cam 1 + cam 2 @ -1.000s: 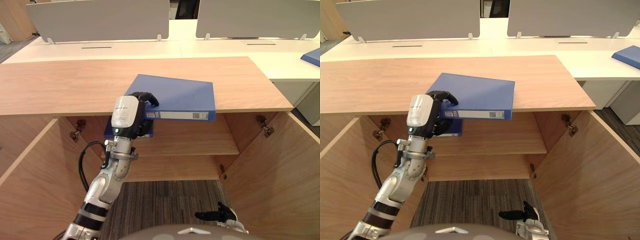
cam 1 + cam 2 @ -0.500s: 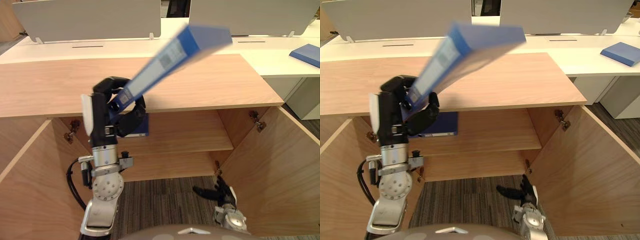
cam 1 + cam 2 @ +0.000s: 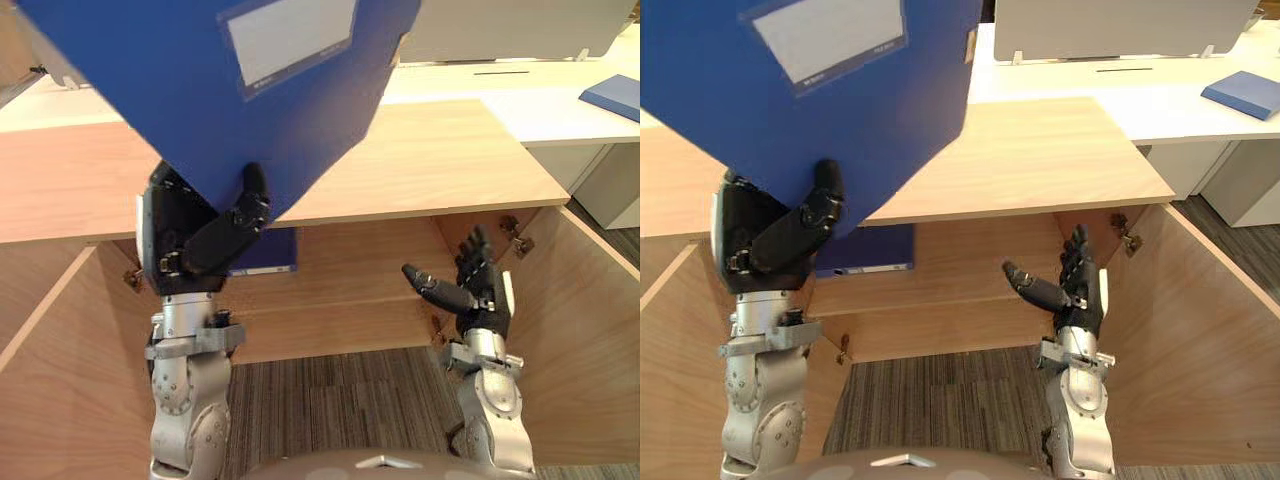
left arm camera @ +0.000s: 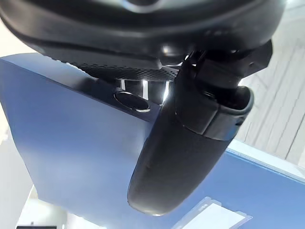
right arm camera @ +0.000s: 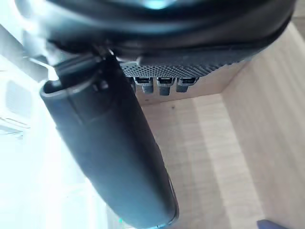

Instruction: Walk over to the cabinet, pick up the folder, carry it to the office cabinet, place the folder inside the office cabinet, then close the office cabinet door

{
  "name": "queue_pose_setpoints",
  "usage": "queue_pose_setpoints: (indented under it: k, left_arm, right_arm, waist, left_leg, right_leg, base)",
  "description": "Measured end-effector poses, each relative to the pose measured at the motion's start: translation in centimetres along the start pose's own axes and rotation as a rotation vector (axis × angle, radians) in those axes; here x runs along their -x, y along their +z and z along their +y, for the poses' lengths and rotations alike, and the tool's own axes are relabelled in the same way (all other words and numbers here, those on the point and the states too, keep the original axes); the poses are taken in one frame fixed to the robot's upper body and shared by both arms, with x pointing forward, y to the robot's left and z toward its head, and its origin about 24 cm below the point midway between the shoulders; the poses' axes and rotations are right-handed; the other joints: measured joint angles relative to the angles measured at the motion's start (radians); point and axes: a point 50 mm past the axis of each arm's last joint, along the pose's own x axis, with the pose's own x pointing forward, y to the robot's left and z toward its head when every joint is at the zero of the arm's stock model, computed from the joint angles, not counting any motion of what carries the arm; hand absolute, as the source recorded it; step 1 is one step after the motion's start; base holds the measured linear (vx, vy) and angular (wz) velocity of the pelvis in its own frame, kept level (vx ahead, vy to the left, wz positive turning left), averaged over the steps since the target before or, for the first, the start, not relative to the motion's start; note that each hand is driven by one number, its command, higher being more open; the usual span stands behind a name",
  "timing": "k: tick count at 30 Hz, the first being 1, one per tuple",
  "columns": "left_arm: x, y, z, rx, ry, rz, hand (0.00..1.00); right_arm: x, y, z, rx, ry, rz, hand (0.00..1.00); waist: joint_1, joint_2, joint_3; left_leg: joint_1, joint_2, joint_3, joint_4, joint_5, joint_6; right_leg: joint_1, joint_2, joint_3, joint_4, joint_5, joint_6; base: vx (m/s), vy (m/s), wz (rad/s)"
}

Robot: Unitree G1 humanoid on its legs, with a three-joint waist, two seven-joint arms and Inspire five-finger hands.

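A large blue folder [image 3: 230, 90] with a white label is held high and tilted, close to my head, above the wooden cabinet's top [image 3: 450, 160]. My left hand [image 3: 190, 240] grips its lower corner, with the thumb [image 4: 190, 143] pressed on the folder's face [image 4: 71, 157] and the fingers behind it. My right hand [image 3: 470, 290] is raised in front of the cabinet's open right half, fingers spread, holding nothing. Its thumb [image 5: 109, 152] shows against the cabinet's wooden inside [image 5: 214, 157].
The cabinet stands open, with its right door [image 3: 580, 330] and left door [image 3: 50, 380] swung towards me. A second blue folder [image 3: 270, 255] lies on the inner shelf [image 3: 370, 290]. Another blue folder [image 3: 612, 97] lies on the white desk behind. Grey desk screens [image 3: 1120, 25] stand further back.
My left hand has lifted the folder off the cabinet top and swung it up towards my head. My right hand has risen from near the floor to the cabinet opening.
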Motion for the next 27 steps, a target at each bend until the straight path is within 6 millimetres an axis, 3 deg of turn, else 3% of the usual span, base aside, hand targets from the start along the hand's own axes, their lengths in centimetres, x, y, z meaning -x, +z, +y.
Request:
queue_pose_setpoints:
  k: [11,19,27]
  left_arm:
    - [1.3,-2.2,0.4,0.140,-0.033,0.135,0.00]
    - [2.3,-4.9,0.6,0.131,-0.091,0.296,0.00]
    - [2.7,-5.3,-0.1,0.131,-0.206,0.347,0.00]
  right_arm:
    - [-1.4,6.3,1.4,-0.053,0.134,-0.314,1.00]
    - [-2.3,8.1,2.4,-0.053,0.284,-0.400,1.00]
    - [-3.0,9.4,3.2,0.008,0.448,-0.439,1.00]
  waist:
    - [-0.002,0.003,0.005]
    - [-0.002,0.002,0.008]
    - [-0.003,0.002,0.009]
  left_leg:
    - [0.003,-0.007,-0.001,0.022,-0.008,0.008]
    - [-0.007,-0.010,-0.001,0.037,-0.009,0.009]
    - [-0.013,-0.009,-0.004,0.037,-0.008,0.010]
  right_leg:
    - [0.002,-0.008,0.006,0.022,0.003,0.004]
    - [0.001,-0.012,0.008,0.017,0.004,0.007]
    - [0.000,-0.010,0.007,0.013,0.017,0.007]
  base:
    - [-0.01,-0.001,0.00]
    - [-0.02,-0.005,0.00]
    - [0.00,-0.004,0.00]
